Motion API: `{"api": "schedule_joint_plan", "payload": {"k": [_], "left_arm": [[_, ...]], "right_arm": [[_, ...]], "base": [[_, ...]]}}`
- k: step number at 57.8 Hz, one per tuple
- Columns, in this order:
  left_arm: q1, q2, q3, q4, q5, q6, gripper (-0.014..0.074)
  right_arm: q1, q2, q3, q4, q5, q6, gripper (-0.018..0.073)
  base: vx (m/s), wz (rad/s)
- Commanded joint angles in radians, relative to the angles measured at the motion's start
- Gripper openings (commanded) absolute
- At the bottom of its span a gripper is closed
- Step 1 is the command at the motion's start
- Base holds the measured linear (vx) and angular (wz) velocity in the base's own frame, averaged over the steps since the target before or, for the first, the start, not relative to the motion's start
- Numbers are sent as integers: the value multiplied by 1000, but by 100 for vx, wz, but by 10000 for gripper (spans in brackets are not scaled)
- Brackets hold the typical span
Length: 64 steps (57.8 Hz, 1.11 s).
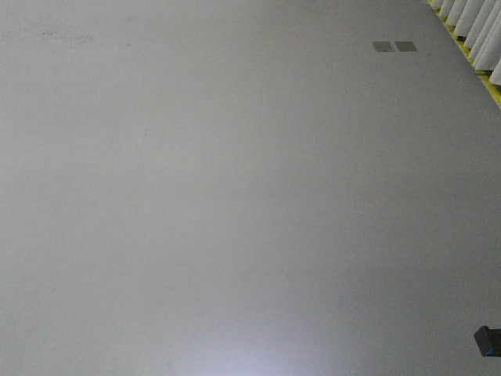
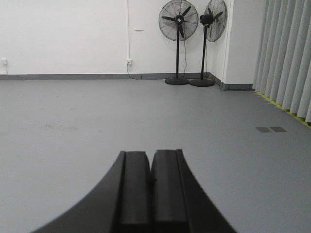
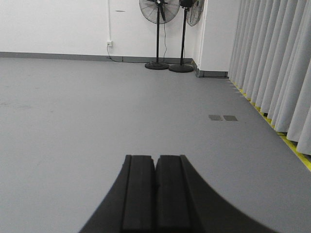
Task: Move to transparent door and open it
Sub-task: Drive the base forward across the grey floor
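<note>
Nowhere within the three views: the transparent door.

Shows the left claw (image 2: 151,162) held low and level, aimed out across the grey floor (image 2: 73,121) toward a white wall (image 2: 63,34). Has both black fingers (image 2: 134,189) pressed flat together along their length, pinching nothing. Faces a black pedestal fan (image 2: 178,19) and a second fan (image 2: 214,19) standing side by side at the far wall, near the corner, with pleated grey curtains (image 2: 286,58) running down the right side.

Likewise shows the right claw (image 3: 155,165) low and level, pointed the same way, pads closed against each other with nothing between. Sits nearer the curtains, with a yellow strip (image 3: 291,145) along their foot.

Looks down from the front camera onto bare floor, with only the curtain hems at the top right corner. Catches two small dark floor plates (image 1: 394,46) side by side, well out from the curtains. Cuts off a small dark block (image 1: 487,341) at the lower right edge; cannot tell what.

Carries no readable writing: only a wall socket (image 2: 129,61) and a faint dark mark (image 2: 139,30) higher on the wall, too small to make out.
</note>
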Motion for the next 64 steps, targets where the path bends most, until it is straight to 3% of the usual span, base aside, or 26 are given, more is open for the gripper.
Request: {"api": "schedule_joint_plan", "payload": {"k": [1,64], "left_arm": [[-7,-13,9,-2,-79,-4,-6],[-7,-13,9,-2,-79,-4,-6]], "right_arm": [[-1,-15,4,-8,-84,0,-9],[-1,-15,4,-8,-84,0,-9]], "base": [[13,3],[13,0]]}}
